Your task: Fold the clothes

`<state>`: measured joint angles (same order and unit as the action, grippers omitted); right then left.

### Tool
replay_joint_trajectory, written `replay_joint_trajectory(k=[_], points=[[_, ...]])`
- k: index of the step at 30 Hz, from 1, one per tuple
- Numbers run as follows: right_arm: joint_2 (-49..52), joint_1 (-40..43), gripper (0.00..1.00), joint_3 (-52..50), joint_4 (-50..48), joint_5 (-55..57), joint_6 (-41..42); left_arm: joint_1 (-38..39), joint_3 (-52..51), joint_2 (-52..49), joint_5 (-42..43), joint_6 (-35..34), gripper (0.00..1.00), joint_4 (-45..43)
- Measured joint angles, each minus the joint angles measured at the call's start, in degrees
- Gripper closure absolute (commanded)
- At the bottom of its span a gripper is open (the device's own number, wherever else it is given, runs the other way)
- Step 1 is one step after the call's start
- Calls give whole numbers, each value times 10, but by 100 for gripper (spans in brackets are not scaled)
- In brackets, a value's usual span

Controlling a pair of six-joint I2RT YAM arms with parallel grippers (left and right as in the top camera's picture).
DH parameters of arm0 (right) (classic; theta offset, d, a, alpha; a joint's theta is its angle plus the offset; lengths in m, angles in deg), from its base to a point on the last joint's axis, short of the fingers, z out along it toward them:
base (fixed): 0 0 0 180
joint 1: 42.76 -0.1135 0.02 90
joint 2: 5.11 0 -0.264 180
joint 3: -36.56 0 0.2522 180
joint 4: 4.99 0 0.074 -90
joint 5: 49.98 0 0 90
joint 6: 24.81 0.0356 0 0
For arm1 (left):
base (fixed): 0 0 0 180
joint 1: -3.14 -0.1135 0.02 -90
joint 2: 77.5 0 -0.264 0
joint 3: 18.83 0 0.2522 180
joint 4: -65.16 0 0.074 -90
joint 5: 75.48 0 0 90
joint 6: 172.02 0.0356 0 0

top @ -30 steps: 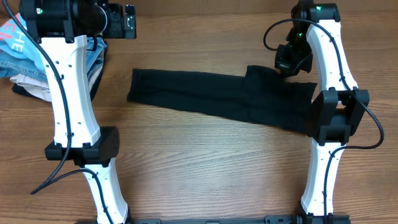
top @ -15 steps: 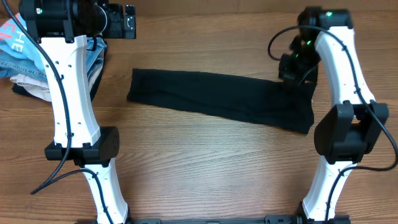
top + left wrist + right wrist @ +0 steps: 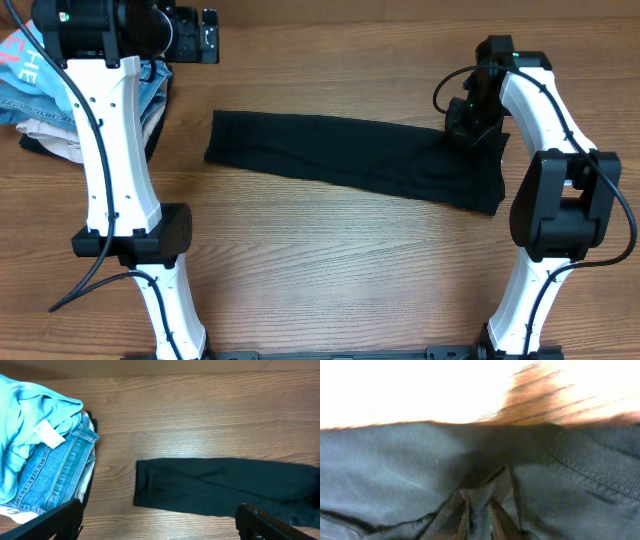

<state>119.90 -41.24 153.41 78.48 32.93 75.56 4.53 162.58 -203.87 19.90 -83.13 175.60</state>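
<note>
Right gripper had shifted to the right end of the black garment, jaws opening to let go of a fabric fold, probably after pulling it flat; left gripper hung clear, jaws spread.

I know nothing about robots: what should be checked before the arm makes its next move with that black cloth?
1. Grip: right fingers opening to let go of the black garment, fabric still between them: not yet clear.
2. Number of layers between the fingers: cannot tell.
3. Lay: black garment spread long and flat on the table: ok.
4. Other arm: left fingers open and empty: ok.
5. Spacing: clothes pile apart from the black garment: ok.
</note>
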Motion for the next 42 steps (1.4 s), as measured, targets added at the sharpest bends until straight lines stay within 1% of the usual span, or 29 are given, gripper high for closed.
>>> replay_joint_trajectory(k=[3,5,6,7,8,11,12,14,16,20,22,24,27,28,32,35,38,40,41,42], points=[[0,2,59,6,50,-4,-2,0,-28,0,0,0,0,0],[0,12,54,33,94,-20,-8,0,-48,0,0,0,0,0],[-1,22,34,56,118,-38,-21,0,-54,0,0,0,0,0],[-6,31,27,70,133,-52,-35,0,-58,0,0,0,0,0],[-19,44,25,82,156,-64,-56,0,-62,0,0,0,0,0],[-56,71,23,90,205,-84,-94,0,-95,0,0,0,0,-2],[-71,90,23,92,219,-103,-115,0,-126,0,0,0,0,-2],[-74,121,23,92,211,-138,-140,0,-182,-2,4,10,0,-5],[-74,142,22,87,199,-160,-156,0,-254,-2,29,38,0,-26],[-74,128,22,86,182,-177,-175,0,-414,-2,83,87,0,-161],[-74,113,21,85,173,-182,-179,0,-498,-3,93,106,0,-213],[-74,103,21,85,167,-183,-180,0,-551,-4,96,117,0,-262],[-74,92,21,84,162,-184,-180,0,-605,-4,92,123,0,-315],[-74,88,21,84,161,-184,-180,0,-617,-4,85,123,0,-321],[-74,81,21,84,163,-184,-181,-8,-623,-4,26,120,1,-342],[-74,80,21,84,163,-184,-179,-15,-646,-4,-9,113,0,-372],[-74,78,21,83,163,-184,-179,-16,-687,-4,-23,102,0,-412],[-74,77,21,83,164,-184,-179,-16,-720,-4,-15,101,0,-443],[-74,77,21,83,169,-184,-179,-16,-731,0,-11,100,4,-460],[-74,77,21,83,172,-184,-178,-16,-740,3,-8,98,15,-480]])
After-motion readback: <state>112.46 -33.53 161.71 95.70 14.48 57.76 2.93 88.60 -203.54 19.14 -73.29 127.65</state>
